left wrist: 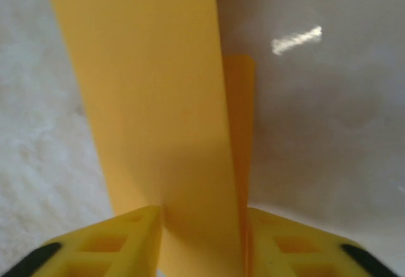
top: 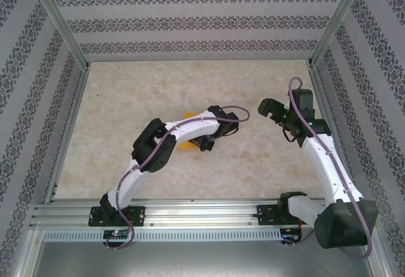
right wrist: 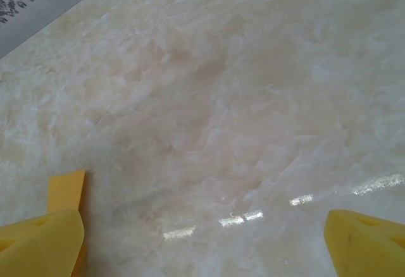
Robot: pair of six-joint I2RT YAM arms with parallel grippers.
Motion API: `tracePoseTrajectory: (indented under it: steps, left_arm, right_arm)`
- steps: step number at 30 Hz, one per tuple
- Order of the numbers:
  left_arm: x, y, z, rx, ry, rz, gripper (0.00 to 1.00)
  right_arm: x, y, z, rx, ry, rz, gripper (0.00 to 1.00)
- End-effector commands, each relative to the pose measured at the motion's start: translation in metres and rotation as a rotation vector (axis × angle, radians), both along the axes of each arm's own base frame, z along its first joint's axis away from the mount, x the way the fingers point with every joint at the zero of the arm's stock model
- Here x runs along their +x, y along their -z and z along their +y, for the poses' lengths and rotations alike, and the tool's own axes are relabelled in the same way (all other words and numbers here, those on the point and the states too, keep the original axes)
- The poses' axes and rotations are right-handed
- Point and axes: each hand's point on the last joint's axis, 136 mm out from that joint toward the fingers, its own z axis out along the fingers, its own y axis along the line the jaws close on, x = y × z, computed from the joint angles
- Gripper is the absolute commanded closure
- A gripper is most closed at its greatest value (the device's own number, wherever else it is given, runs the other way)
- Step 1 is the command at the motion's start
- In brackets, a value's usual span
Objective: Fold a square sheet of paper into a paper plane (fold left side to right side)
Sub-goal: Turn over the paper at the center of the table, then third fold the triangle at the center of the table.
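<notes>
The folded orange paper (top: 187, 143) lies around the middle of the table (top: 126, 100), under the left arm's wrist. From the left wrist it shows as a long strip running between the yellow fingers (left wrist: 126, 242) of the left gripper (left wrist: 201, 212), whose jaws stand partly apart and do not pinch it. The right gripper (top: 264, 107) hangs near the table's right edge, well apart from the paper, its jaws spread wide and holding nothing.

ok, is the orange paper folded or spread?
Folded: left wrist view shows the paper as a narrow strip between the left fingers, a second layer peeking out along its right edge.
</notes>
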Motion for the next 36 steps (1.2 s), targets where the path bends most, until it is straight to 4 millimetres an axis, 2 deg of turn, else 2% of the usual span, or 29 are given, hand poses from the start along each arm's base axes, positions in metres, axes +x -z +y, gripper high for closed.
tracePoseTrajectory:
  steps: [1,5,8,11,13,15,17,20,27,32,36]
  left_arm:
    - [0.002,-0.027,-0.033,-0.167,0.030,0.006,0.53]
    - [0.007,-0.056,-0.060,-0.431,0.037,0.009,0.43]
    - [0.018,-0.085,-0.053,-0.598,0.000,-0.031,0.38]
    - [0.031,-0.102,-0.027,-0.734,-0.070,-0.081,0.35]
    - [0.040,-0.105,-0.005,-0.844,-0.154,-0.104,0.34]
    - [0.049,-0.108,0.019,-0.959,-0.243,-0.138,0.29]
    - [0.054,-0.106,0.043,-1.045,-0.323,-0.169,0.24]
    - [0.055,-0.097,0.065,-1.125,-0.402,-0.189,0.19]
    - [0.054,-0.070,0.070,-1.235,-0.495,-0.137,0.17]
    - [0.056,-0.061,0.068,-1.239,-0.506,-0.115,0.17]
    - [0.055,-0.051,0.068,-1.223,-0.522,-0.094,0.18]
  right_arm:
    - [-0.002,0.014,-0.004,0.023,0.037,0.051,0.02]
    - [0.007,0.033,0.023,0.155,-0.051,0.078,0.07]
    - [0.015,0.046,0.059,0.273,-0.146,0.093,0.13]
    - [0.025,0.054,0.111,0.351,-0.280,0.103,0.18]
    - [0.031,0.058,0.147,0.393,-0.358,0.110,0.21]
    - [0.037,0.064,0.182,0.423,-0.421,0.113,0.23]
    - [0.045,0.071,0.215,0.434,-0.475,0.125,0.25]
    - [0.058,0.081,0.247,0.418,-0.521,0.137,0.26]
    - [0.086,0.106,0.278,0.406,-0.562,0.164,0.29]
    - [0.088,0.126,0.288,0.415,-0.586,0.215,0.31]
    - [0.085,0.143,0.286,0.395,-0.581,0.257,0.31]
